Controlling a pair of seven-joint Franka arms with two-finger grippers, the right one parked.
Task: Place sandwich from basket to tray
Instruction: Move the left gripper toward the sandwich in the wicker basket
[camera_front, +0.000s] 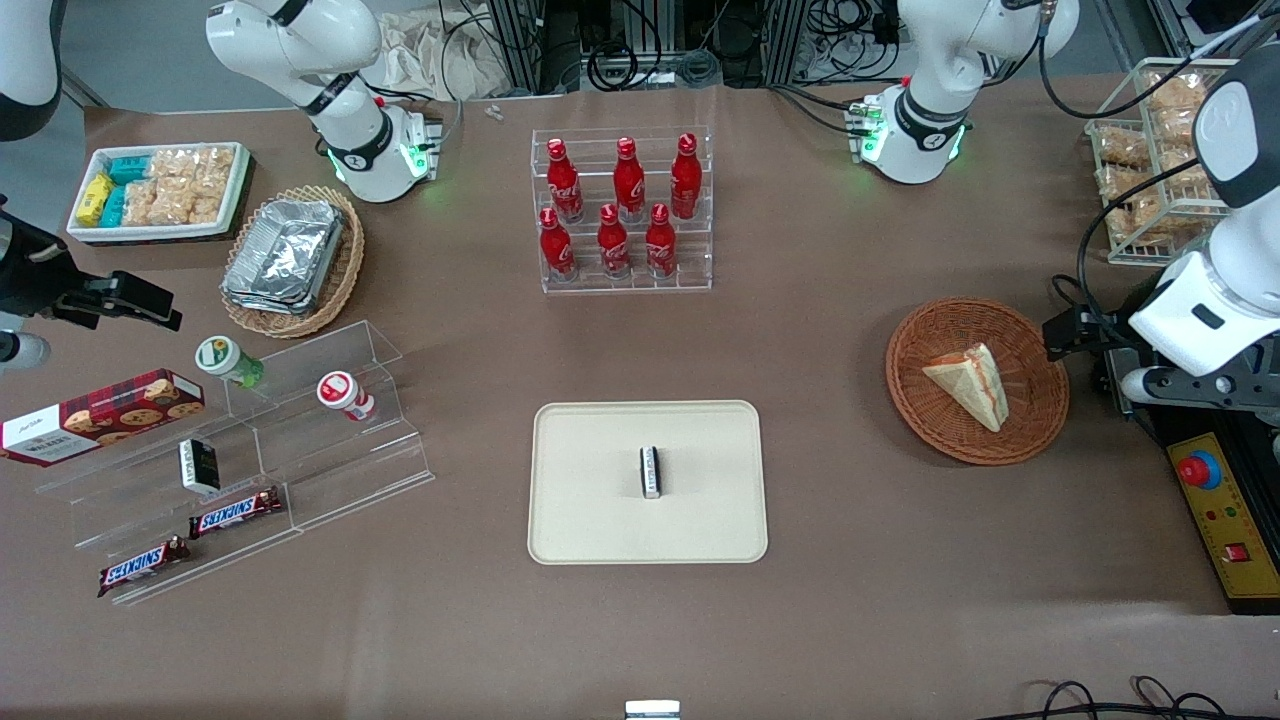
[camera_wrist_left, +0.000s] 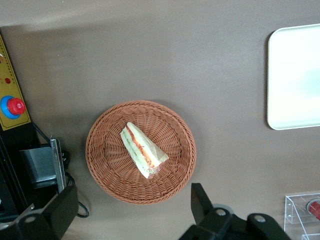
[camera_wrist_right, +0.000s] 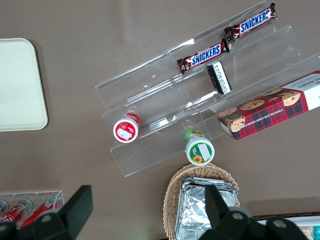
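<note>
Nearest my wrist camera, the gripper (camera_wrist_left: 132, 212) hangs with its two black fingers (camera_wrist_left: 200, 200) spread wide apart and nothing between them, high above the table and just off the rim of the basket (camera_wrist_left: 105, 170). From the front I only catch its dark finger tips (camera_front: 1062, 335) beside the basket's edge, toward the working arm's end of the table.

I see the sandwich (camera_wrist_left: 143, 150) lying flat in the middle of the basket, its red, orange and green layers showing along one edge, untouched by the fingers. Between gripper and sandwich I see nothing in the way.

Close by the basket sits a yellow control box with a red emergency button (camera_front: 1198, 469). Toward the middle of the table lies the tray (camera_front: 600, 520), well apart from the basket, with a small black-and-white packet (camera_front: 650, 472) on its centre. Farther from the front camera than the tray stands a clear rack of red bottles (camera_front: 622, 208).
</note>
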